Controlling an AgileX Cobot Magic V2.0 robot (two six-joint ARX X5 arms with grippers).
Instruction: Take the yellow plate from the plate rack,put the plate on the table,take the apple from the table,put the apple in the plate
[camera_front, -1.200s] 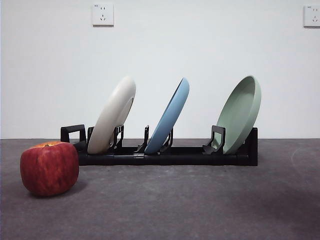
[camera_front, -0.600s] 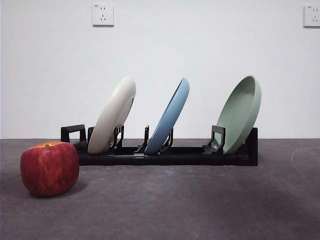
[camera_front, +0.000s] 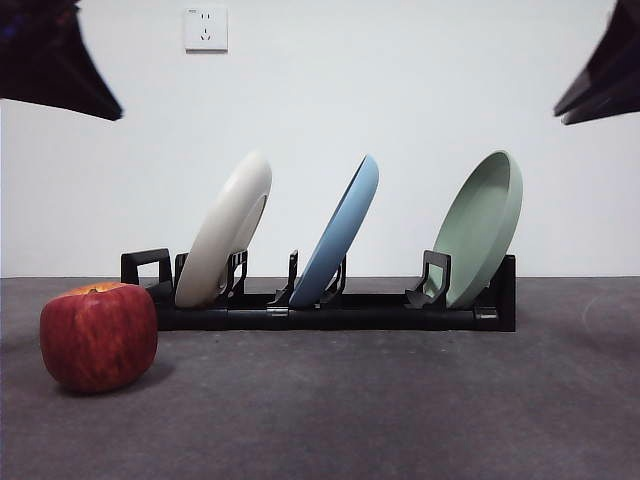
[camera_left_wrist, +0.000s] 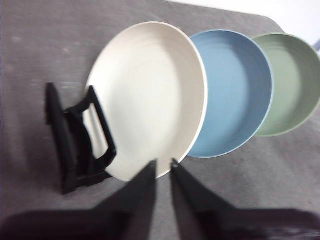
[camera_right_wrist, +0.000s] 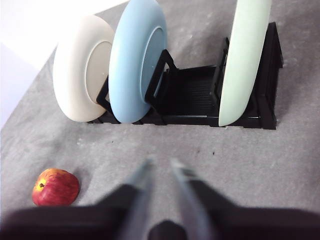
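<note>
The left hand (camera_left_wrist: 161, 165) hangs above the rack (camera_front: 330, 308), its two jaws drawn close with only a narrow slit between them, their tips in the air well clear of the yellow plate (camera_left_wrist: 150, 97), up and to the left of it; they hold nothing. The right hand (camera_right_wrist: 161, 165) hangs over bare bench (camera_front: 400, 410) on the near side of the rack, jaws likewise nearly together and empty. In the front view both arms show only as dark tips at the top corners. The yellow plate (camera_front: 225, 232) stands tilted in the slot at the rack's end nearest the apple (camera_front: 99, 336), leaning on a divider. A blue plate (camera_front: 342, 232) leans in the middle slot and a green plate (camera_front: 482, 228) at the far end, all three tilted the same way. The apple sits on the bench just in front of the rack's yellow-plate end, apart from it, stem dip up.
</note>
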